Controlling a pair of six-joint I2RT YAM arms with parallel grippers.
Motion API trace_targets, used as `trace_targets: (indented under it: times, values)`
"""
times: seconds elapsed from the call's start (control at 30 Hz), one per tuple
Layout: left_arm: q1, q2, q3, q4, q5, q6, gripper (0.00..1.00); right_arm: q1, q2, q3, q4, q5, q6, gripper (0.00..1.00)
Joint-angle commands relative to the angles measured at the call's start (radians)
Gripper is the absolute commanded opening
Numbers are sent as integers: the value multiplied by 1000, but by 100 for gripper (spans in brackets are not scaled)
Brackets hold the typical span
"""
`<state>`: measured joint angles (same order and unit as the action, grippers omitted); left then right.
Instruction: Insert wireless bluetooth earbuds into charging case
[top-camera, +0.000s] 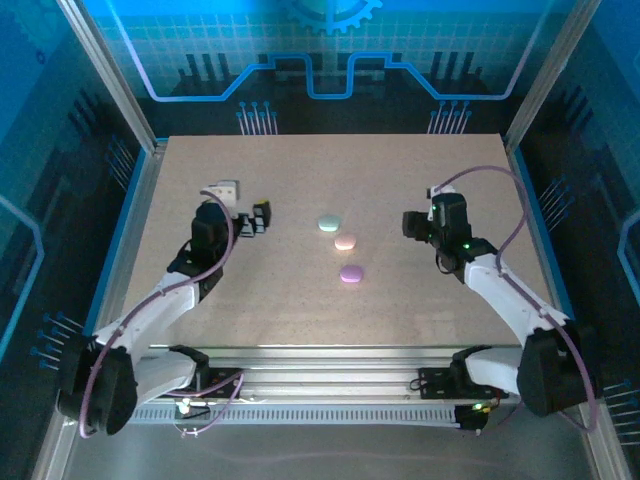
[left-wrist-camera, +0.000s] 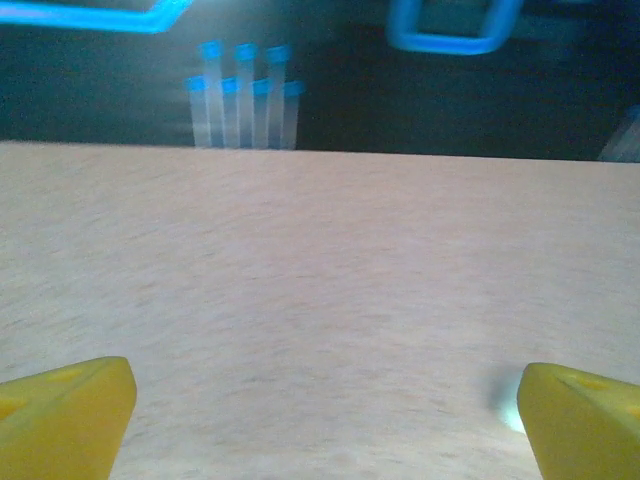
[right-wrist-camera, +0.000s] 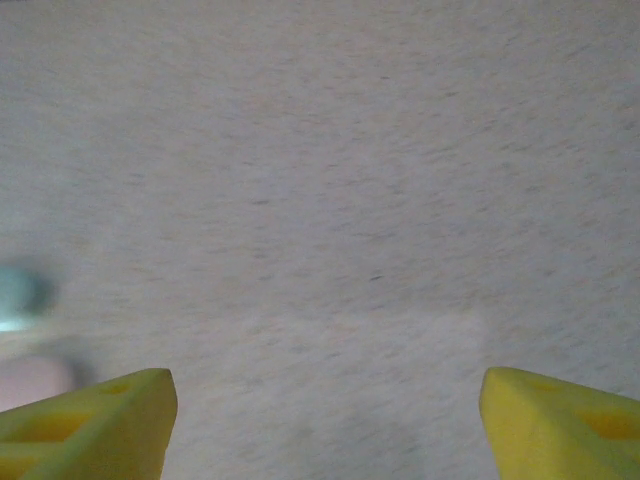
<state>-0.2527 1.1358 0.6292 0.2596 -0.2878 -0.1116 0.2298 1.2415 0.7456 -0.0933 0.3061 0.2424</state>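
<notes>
Earbuds: judged stowed inside mint case (top-camera: 329, 223), pink case (top-camera: 345, 242) and lilac case (top-camera: 351, 273), lined up mid-table (top-camera: 400, 180). Left pincer (top-camera: 260, 216), right pincer (top-camera: 411, 224): both released, empty, flanking the row. Step: insertion seemingly finished; next, verify lids seated.

Left wrist view. The jaws stood wide apart, one yellow fingertip (left-wrist-camera: 62, 418) in the lower left corner and a second fingertip (left-wrist-camera: 585, 420) in the lower right, with bare tabletop (left-wrist-camera: 320, 300) between them. The speckled beige tabletop ran, slightly blurred, to a straight far edge. Beyond it lay a dark wall (left-wrist-camera: 400, 110) bearing lit blue markings (left-wrist-camera: 245, 95). A small pale blurred patch (left-wrist-camera: 505, 412) sat on the tabletop just beside the second fingertip; what it was could not be told
</notes>
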Motion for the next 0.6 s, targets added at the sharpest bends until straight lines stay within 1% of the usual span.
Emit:
trace_targets:
  times: [0.0, 0.03, 0.07, 0.1, 0.13, 0.2, 0.23, 0.3, 0.33, 0.37, 0.4, 0.43, 0.47, 0.5, 0.53, 0.57]
  values:
    - [73, 57, -54, 17, -65, -18, 99, -52, 160, -63, 268, 58, -245, 79]
    - [95, 78, -62, 32, -66, -16, 99, -54, 185, -68, 300, 4, -287, 78]
    - [115, 96, -74, 56, -51, 0, 99, -54, 207, -86, 374, -51, -333, 78]
    - [130, 124, -86, 95, -33, 26, 99, -58, 227, -121, 480, -98, -344, 79]
    - [137, 153, -105, 148, -23, 55, 99, -75, 240, -134, 530, -163, -338, 79]
    - [144, 230, -160, 324, 14, 120, 99, -105, 266, -131, 543, -232, -333, 76]
    - [143, 247, -179, 376, 19, 138, 99, -122, 254, -140, 533, -291, -329, 75]
    - [151, 280, -223, 506, 36, 164, 99, -180, 215, -229, 649, -443, -325, 75]
    - [161, 300, -254, 593, 64, 169, 99, -197, 209, -291, 752, -480, -320, 77]
    - [182, 319, -275, 635, 79, 148, 99, -206, 228, -354, 882, -494, -315, 81]
    - [203, 346, -303, 712, 106, 130, 99, -208, 262, -391, 996, -490, -306, 82]
    - [217, 385, -330, 796, 124, 120, 99, -206, 255, -383, 978, -478, -304, 82]
    - [227, 438, -354, 904, 141, 127, 99, -203, 244, -347, 878, -477, -316, 82]
    - [227, 429, -366, 911, 145, 120, 99, -207, 263, -335, 891, -453, -294, 84]
    - [230, 411, -361, 865, 143, 111, 99, -210, 259, -315, 846, -369, -260, 86]
    - [232, 419, -345, 851, 117, 105, 99, -196, 262, -311, 841, -301, -246, 89]
